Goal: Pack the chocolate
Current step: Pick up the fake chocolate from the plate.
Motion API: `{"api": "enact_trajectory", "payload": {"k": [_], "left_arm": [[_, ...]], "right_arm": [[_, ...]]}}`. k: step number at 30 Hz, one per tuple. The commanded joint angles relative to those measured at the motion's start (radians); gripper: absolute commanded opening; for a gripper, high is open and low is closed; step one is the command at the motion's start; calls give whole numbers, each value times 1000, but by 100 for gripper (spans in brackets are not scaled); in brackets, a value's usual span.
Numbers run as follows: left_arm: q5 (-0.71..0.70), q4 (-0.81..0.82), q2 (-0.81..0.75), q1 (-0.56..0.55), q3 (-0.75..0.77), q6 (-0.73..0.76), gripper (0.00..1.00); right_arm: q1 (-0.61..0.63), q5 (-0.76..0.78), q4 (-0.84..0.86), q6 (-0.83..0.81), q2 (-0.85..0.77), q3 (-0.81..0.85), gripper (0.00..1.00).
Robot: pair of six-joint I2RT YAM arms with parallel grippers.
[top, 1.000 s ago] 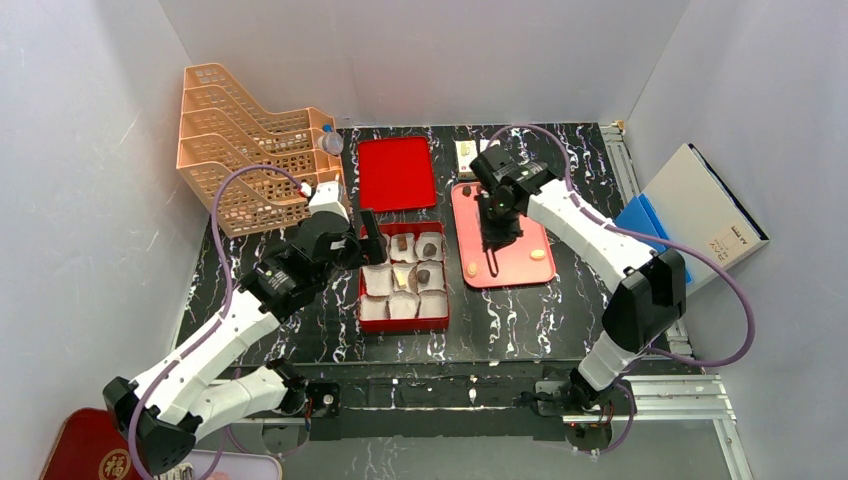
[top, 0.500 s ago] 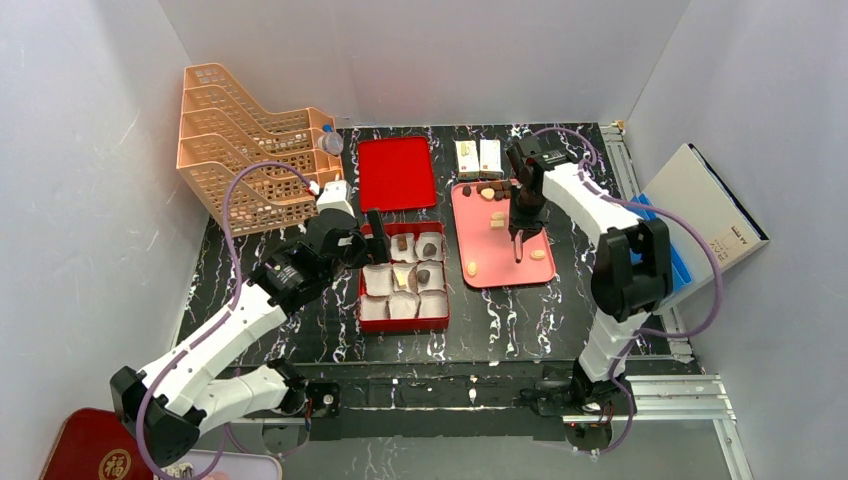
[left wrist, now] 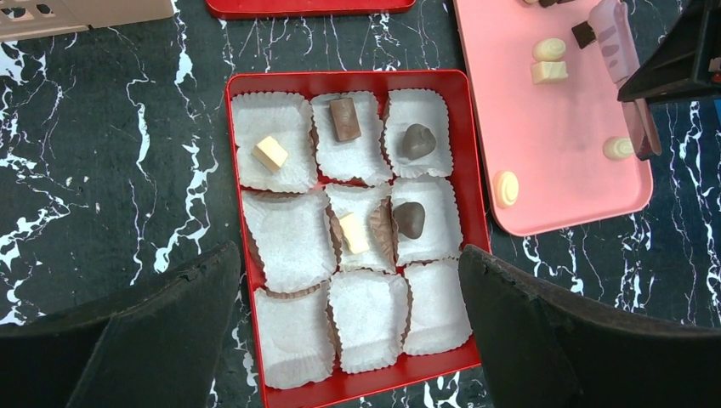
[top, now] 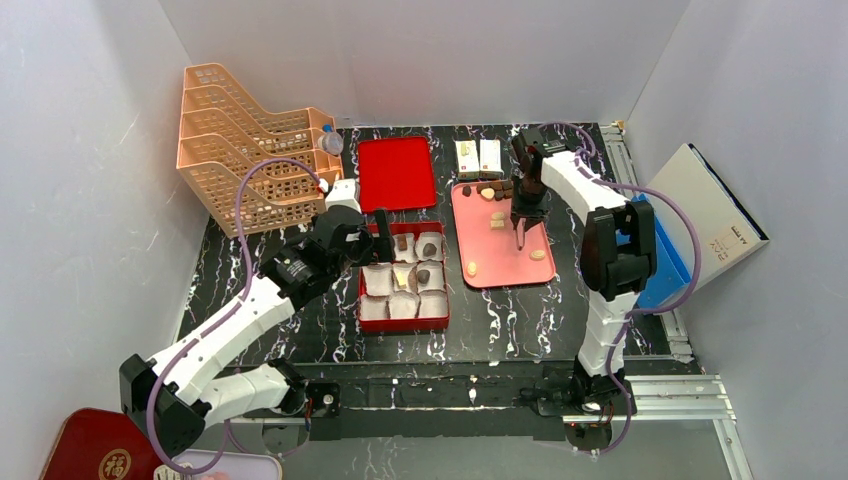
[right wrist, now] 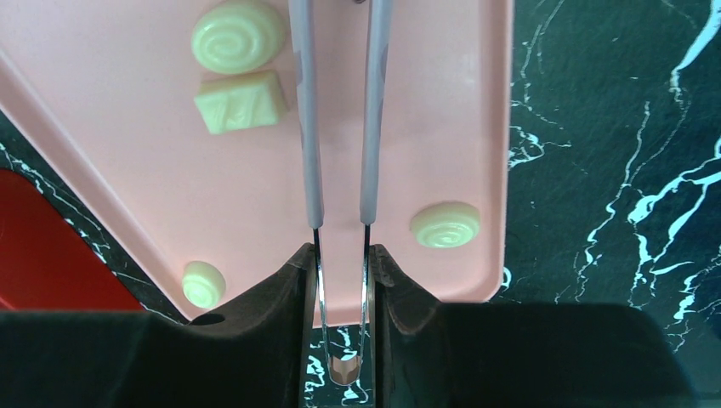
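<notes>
A red box [left wrist: 357,78] holds several white paper cups; five carry chocolate: a yellow block [left wrist: 270,153], a brown bar [left wrist: 344,119], two dark pieces [left wrist: 417,141] and a second yellow block [left wrist: 354,233]. My left gripper [left wrist: 347,263] is open and empty above the box's far row. My right gripper [right wrist: 340,263] is shut on metal tongs [right wrist: 340,127] over the pink tray [right wrist: 408,102]. Loose pale pieces lie there: a swirl [right wrist: 236,36], a block [right wrist: 241,102], another swirl [right wrist: 445,225]. The tongs' tips are out of the right wrist view.
A red lid [top: 396,172] lies behind the box. Orange mesh racks [top: 250,140] stand at the back left. Two small white cartons [top: 478,157] sit behind the pink tray [top: 500,265]. Blue and white flat items [top: 700,210] lie off the table's right edge.
My right arm swung from the tray's middle toward its right side, with the tongs now pointing down over the tray's middle. My left gripper shifted slightly right above the box.
</notes>
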Motion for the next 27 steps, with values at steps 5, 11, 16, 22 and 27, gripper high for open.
{"api": "enact_trajectory", "payload": {"k": [5, 11, 16, 22, 27], "left_arm": [[20, 13, 21, 14, 37, 19, 99], [34, 25, 41, 15, 41, 12, 98], [36, 28, 42, 14, 40, 7, 98], [28, 22, 32, 16, 33, 5, 98], [32, 36, 43, 17, 28, -1, 98]], "right_arm": [[-15, 5, -21, -8, -16, 1, 34], [-17, 14, -17, -24, -9, -18, 36], [-26, 30, -17, -26, 1, -15, 43], [-39, 25, -15, -34, 27, -7, 47], [-51, -1, 0, -58, 48, -10, 46]]}}
